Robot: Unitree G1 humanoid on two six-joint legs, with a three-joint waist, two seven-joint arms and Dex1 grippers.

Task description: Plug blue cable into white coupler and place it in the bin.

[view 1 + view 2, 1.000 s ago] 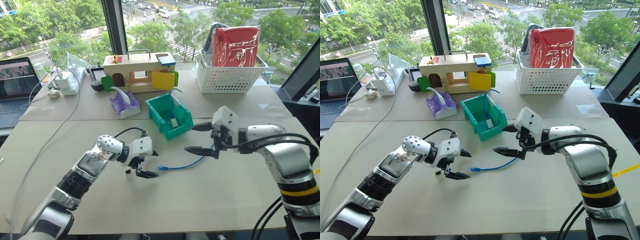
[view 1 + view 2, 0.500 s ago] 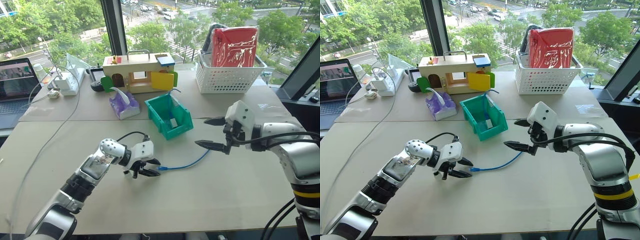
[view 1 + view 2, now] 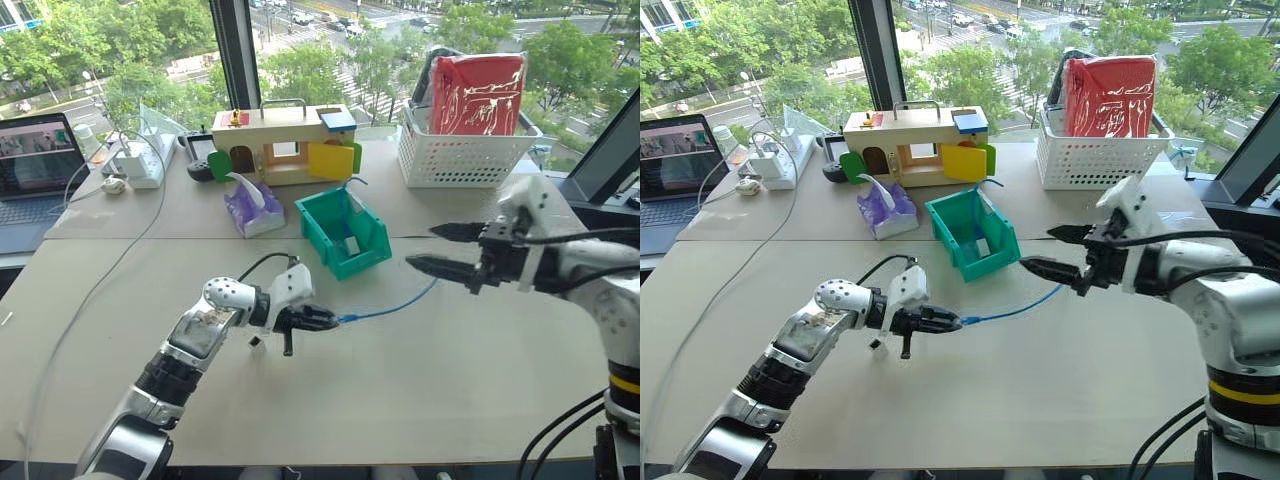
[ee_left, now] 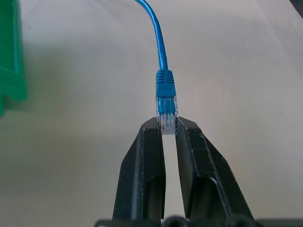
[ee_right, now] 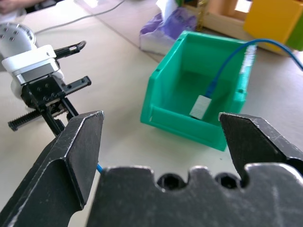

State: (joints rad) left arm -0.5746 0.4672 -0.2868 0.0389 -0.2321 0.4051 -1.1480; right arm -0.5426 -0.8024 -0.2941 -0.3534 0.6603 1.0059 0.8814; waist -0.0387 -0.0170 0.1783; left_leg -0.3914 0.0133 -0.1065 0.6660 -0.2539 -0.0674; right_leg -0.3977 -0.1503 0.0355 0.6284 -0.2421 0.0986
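Blue cable (image 4: 161, 61) is being pinched at its clear plug by the left gripper (image 4: 168, 128); the right gripper (image 3: 432, 248) is hovering with jaws spread near the bin (image 3: 368, 243).

The two head views look forward and down from above the bench (image 3: 420, 400), far enough off to take in both arms, the window at 12 o'clock and the laptop (image 3: 35, 170) at 10 o'clock. They share nearly the whole scene, one set slightly to the side of the other.

The left wrist view sits very close, looking along the left claw (image 4: 168, 126) at the blue cable (image 4: 161, 61) and bare bench.

The right wrist view looks across the bench past the right claw (image 5: 161, 137) towards the bin (image 5: 199, 75), also seen from the head.
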